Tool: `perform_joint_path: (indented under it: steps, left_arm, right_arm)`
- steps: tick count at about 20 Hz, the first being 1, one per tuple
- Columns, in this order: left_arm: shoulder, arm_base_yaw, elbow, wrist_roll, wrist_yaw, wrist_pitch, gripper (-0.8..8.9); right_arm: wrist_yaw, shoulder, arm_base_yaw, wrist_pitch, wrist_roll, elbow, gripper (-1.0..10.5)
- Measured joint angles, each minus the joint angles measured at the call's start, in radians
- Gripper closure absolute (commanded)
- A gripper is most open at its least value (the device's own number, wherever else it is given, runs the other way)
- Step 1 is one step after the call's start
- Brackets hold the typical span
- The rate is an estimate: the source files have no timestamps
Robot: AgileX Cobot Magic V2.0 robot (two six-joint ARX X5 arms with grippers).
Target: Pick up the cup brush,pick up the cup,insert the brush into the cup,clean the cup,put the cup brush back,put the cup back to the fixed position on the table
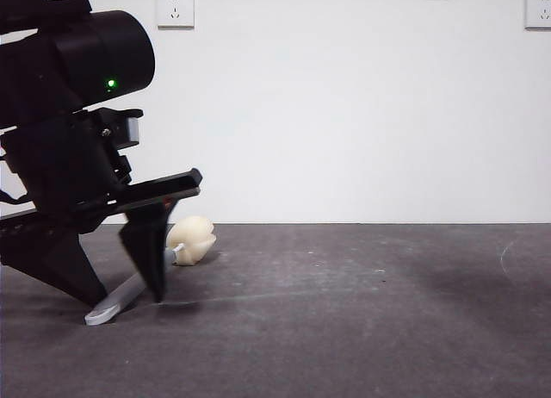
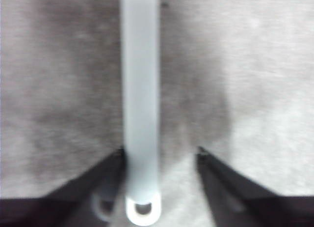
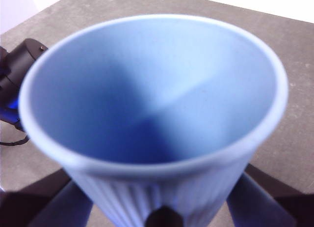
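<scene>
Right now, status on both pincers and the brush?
Left pincer open, straddling grey-handled cream-sponge cup brush lying on dark matte table. Right pincer shut on ribbed blue plastic cup. Nothing in the way.

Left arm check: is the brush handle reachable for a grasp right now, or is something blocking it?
Probably yes. The left end effector is down at the table with its open jaws either side of the cup brush handle, nothing between them. One jaw looks close to the handle, the other stands apart.
</scene>
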Motion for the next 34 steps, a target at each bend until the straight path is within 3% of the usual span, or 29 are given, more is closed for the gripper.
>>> perform_joint_path:
  steps: [6, 10, 13, 22, 29, 34]
  left_arm:
    - [-0.039, -0.001, 0.010, 0.035, -0.017, -0.080, 4.94]
    - [-0.222, -0.001, 0.009, 0.072, -0.026, -0.076, 4.94]
    - [-0.393, -0.001, 0.009, 0.099, -0.026, -0.094, 4.94]
    - [-0.833, -0.001, 0.009, 0.159, -0.024, -0.319, 4.95]
    - [-0.896, -0.001, 0.009, 0.166, -0.019, -0.415, 4.95]
    - [-0.895, -0.001, 0.009, 0.184, -0.021, -0.436, 4.95]
  right_arm:
    - [0.000, 0.008, 0.000, 0.026, -0.002, 0.000, 9.6]
    - [0.003, 0.065, 0.000, 0.149, -0.039, -0.001, 9.6]
    - [0.052, 0.150, -0.007, 0.215, -0.085, -0.016, 9.6]
    - [0.052, 0.481, -0.127, 0.843, -0.125, -0.334, 9.6]
    - [0.022, 0.757, -0.233, 1.181, -0.124, -0.387, 9.6]
    - [-0.010, 0.896, -0.298, 1.324, -0.121, -0.388, 9.6]
